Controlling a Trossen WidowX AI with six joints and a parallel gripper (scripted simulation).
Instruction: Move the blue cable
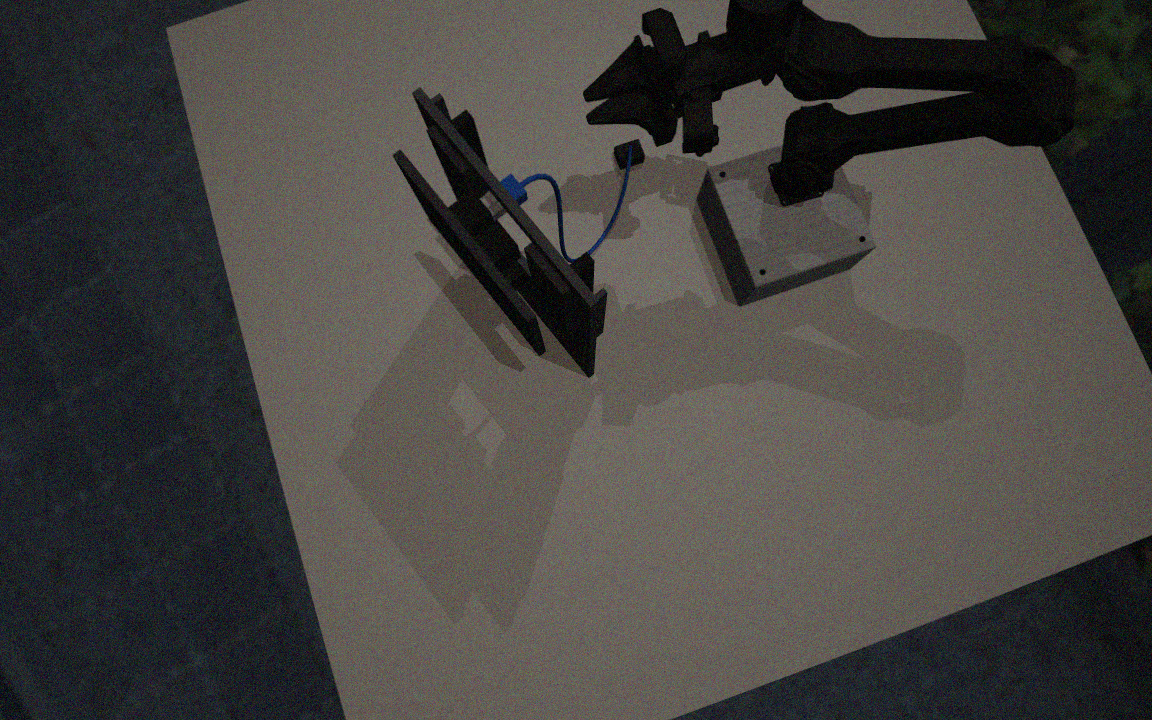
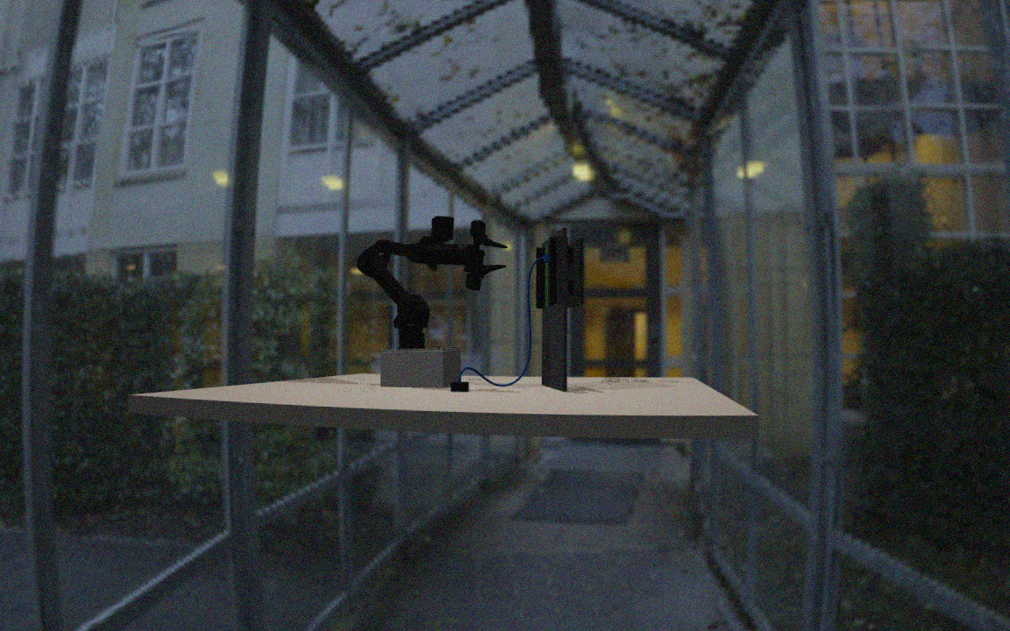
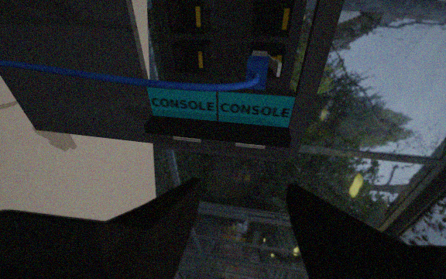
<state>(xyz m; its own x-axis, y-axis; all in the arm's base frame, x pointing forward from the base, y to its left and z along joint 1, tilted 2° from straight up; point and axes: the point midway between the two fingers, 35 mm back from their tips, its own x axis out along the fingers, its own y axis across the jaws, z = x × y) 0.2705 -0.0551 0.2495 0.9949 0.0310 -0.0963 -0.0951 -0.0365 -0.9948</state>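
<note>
Wrist view shows my gripper with its fingers apart, nothing between them; the blue plug sits in a port beside the right-hand CONSOLE label.

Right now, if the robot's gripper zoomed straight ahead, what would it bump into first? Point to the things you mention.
Probably the dark upright stand [image 1: 592,335] [image 2: 554,345] [image 3: 72,105] with the servers on it. The gripper [image 1: 587,106] [image 2: 505,256] [image 3: 243,187] points that way, but I can't tell whether it would touch the blue plug [image 1: 513,188] [image 2: 545,258] [image 3: 257,71] first.
</note>
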